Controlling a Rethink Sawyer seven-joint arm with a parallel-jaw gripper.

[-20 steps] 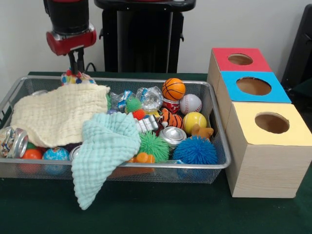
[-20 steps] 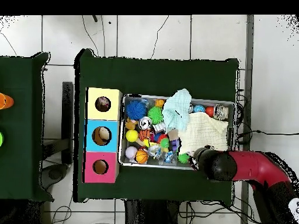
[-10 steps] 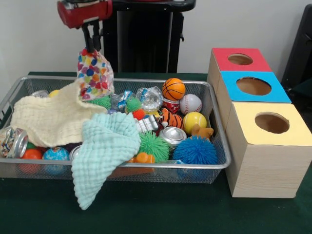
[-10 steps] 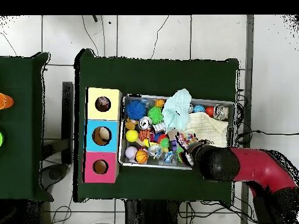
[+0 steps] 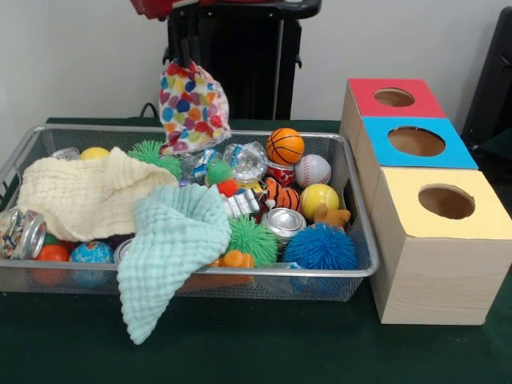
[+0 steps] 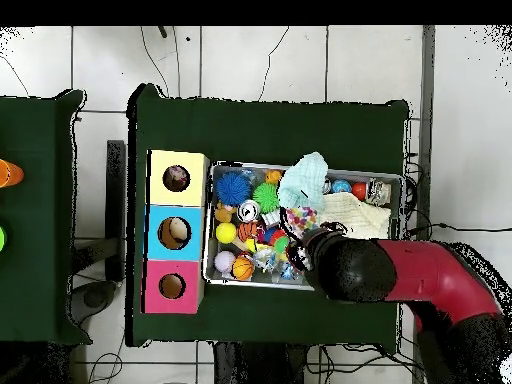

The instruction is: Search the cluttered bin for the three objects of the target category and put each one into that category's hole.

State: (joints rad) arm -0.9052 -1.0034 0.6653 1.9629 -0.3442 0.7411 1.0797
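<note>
A polka-dot bag [image 5: 194, 108] hangs in the air above the back of the wire bin [image 5: 357, 240]. My gripper [image 5: 178, 58] is shut on the bag's top, and its fingers show below the picture's top edge. In the overhead view the red arm [image 6: 420, 285] covers the gripper, and the bag [image 6: 300, 218] peeks out beside its wrist. The bin holds a basketball [image 5: 285, 146], a baseball [image 5: 312, 170], a yellow ball [image 5: 318, 198], spiky balls [image 5: 320, 248] and cans [image 5: 282, 222]. Boxes with a red hole [image 5: 394, 97], a blue hole [image 5: 416, 141] and a yellow hole [image 5: 446, 201] stand beside the bin.
A cream cloth [image 5: 92, 192] covers the bin's left part. A mint cloth [image 5: 172, 240] drapes over the front rim. A crushed can [image 5: 22, 232] lies at the left end. A green spiky ball [image 5: 152, 154] shows behind the cream cloth.
The gripper has risen and moved toward the boxes, lifting the polka-dot bag out of the bin. The cream cloth has settled, uncovering a green spiky ball and a yellow ball.
</note>
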